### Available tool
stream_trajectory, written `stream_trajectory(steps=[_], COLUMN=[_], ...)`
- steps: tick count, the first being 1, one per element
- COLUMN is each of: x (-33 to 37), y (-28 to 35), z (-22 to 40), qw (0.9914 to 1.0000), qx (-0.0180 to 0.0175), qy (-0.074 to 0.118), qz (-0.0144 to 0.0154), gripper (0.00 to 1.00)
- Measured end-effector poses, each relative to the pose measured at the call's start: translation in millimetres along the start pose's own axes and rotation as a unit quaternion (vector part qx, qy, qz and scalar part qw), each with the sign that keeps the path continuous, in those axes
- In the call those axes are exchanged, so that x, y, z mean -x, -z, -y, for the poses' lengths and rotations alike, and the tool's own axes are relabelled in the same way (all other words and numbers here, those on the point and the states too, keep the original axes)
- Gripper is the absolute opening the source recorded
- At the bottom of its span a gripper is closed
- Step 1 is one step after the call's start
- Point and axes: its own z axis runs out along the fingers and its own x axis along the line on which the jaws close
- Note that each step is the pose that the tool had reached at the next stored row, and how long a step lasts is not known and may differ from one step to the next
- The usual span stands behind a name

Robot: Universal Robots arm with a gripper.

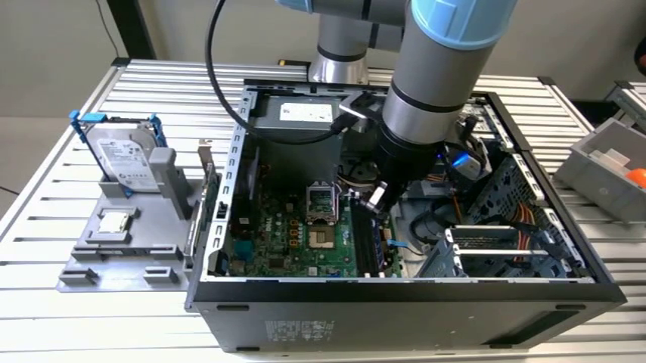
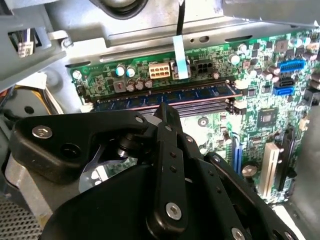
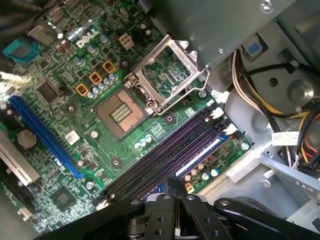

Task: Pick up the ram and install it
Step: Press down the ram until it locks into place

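Black claw [image 3: 176, 220], fingers pressed together, poised directly over the long dark-blue ram stick [image 2: 165, 97] lying lengthwise in its motherboard slot.

The black gripper [image 2: 162, 112] hangs right over the green motherboard [image 2: 260, 95], its fingers drawn together into one narrow tip with no gap between them. That tip sits just above the ram [image 2: 165, 96], a long dark stick with blue chips lying in one of the long memory slots [image 2: 200, 106]. The slots run beside the board's edge nearest the grey metal case wall [image 2: 150, 25]. A white power connector [image 2: 159, 70] stands just beyond the ram, and blue sockets [image 2: 292, 65] cluster toward the board's far corner.
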Motion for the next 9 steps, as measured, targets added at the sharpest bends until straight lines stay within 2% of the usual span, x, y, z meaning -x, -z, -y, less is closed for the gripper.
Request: stream_trajectory(steps=[4, 9], x=[0.1, 0.1], y=[0.0, 0.0], z=[-0.1, -0.1], qw=[0.99936, 0.99701], qx=[-0.0004, -0.0009], qy=[0.036, 0.077], qz=[-0.0003, -0.0007], gripper=[0.0, 0.0])
